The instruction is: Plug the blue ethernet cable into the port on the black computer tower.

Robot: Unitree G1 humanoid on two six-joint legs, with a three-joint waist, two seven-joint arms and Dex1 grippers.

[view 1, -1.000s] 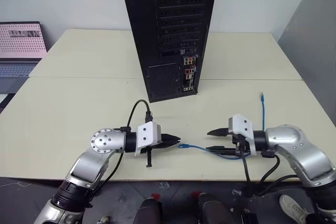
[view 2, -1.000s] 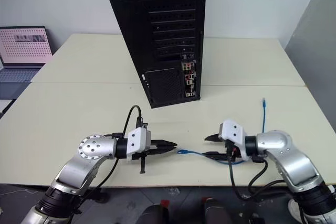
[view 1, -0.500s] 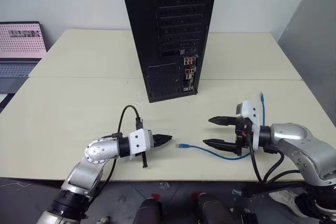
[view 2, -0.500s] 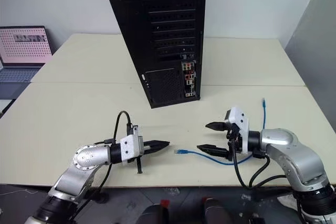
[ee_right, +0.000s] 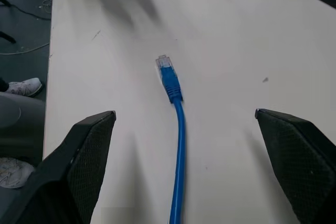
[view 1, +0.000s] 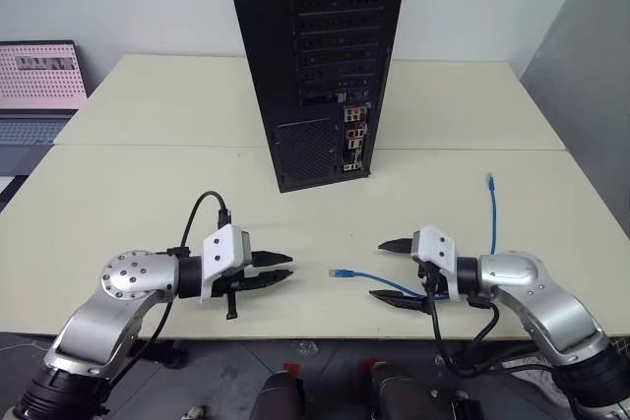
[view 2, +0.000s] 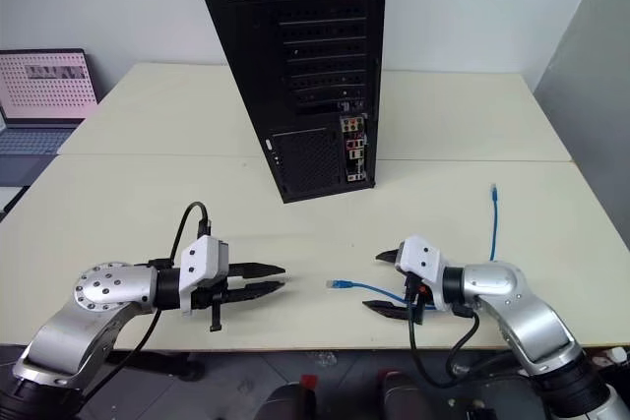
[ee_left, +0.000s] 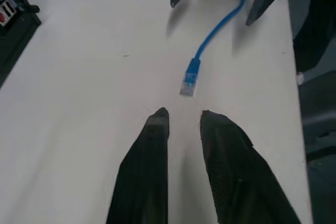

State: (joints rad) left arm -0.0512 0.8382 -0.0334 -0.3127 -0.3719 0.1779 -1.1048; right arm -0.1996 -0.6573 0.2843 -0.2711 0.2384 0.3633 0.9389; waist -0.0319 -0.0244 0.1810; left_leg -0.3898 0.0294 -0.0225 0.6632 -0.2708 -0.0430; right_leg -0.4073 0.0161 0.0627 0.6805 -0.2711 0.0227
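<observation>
The blue ethernet cable (view 1: 366,278) lies loose on the table. Its near plug (ee_left: 189,80) rests in the gap between my two grippers, and its far plug (view 1: 490,180) lies toward the right edge. My left gripper (view 1: 283,269) points at the near plug from a short way off, fingers slightly apart and empty. On the other side, my right gripper (view 1: 392,270) stands wide open low over the table, and the cord (ee_right: 178,150) runs between its fingers without touching them. The black computer tower (view 1: 315,56) stands upright at the middle back, its strip of coloured ports (view 1: 354,140) facing me.
A laptop (view 1: 39,76) with a lit screen sits off the table's far left. A seam (view 1: 148,146) crosses the tabletop behind the arms. A grey panel (view 1: 591,66) rises at the right. Bare tabletop lies between the cable and the tower.
My left gripper drew back to the left, away from the near plug, and its fingers parted a little. My right gripper opened wider and sank toward the table over the cord.
</observation>
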